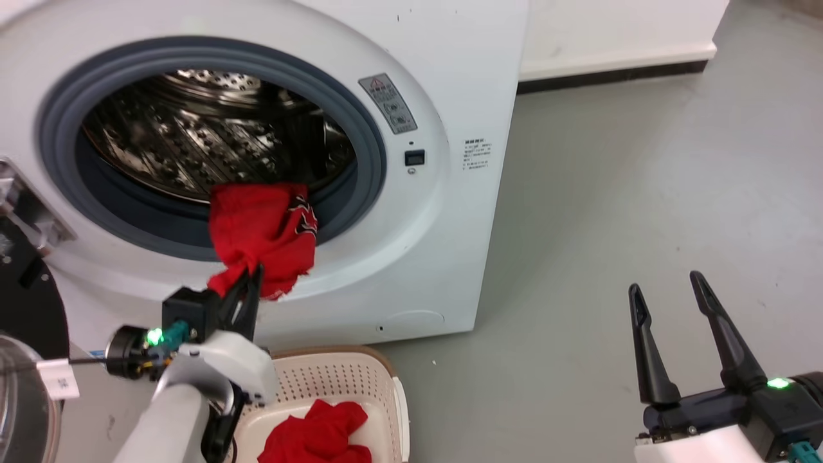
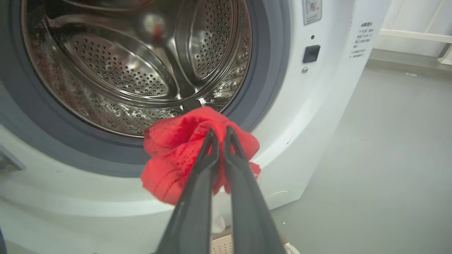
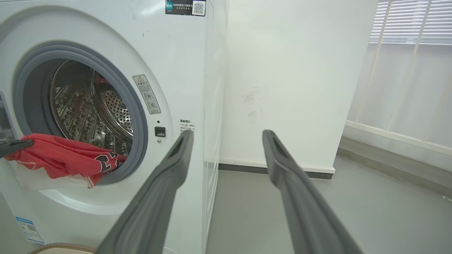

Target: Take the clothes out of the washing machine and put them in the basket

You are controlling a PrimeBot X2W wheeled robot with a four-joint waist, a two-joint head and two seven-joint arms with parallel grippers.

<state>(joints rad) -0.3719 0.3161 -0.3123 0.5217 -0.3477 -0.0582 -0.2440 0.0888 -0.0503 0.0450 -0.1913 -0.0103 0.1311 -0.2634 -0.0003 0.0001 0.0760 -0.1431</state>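
Observation:
A red garment with black-and-white print (image 1: 263,235) (image 2: 183,155) (image 3: 61,158) hangs over the grey rim of the washing machine (image 1: 443,212) (image 2: 310,106) (image 3: 183,63), one end still lying in the drum mouth. My left gripper (image 1: 252,275) (image 2: 220,135) is shut on its lower end, just outside the porthole. A plain red garment (image 1: 318,434) lies in the cream basket (image 1: 334,379) on the floor below the machine. My right gripper (image 1: 665,283) (image 3: 227,135) stands open and empty over the floor at the lower right, away from the machine.
The machine's open door (image 1: 26,308) stands at the far left, next to my left arm. Grey floor (image 1: 643,193) stretches to the right of the machine. A white wall with a dark skirting (image 1: 611,74) runs behind it.

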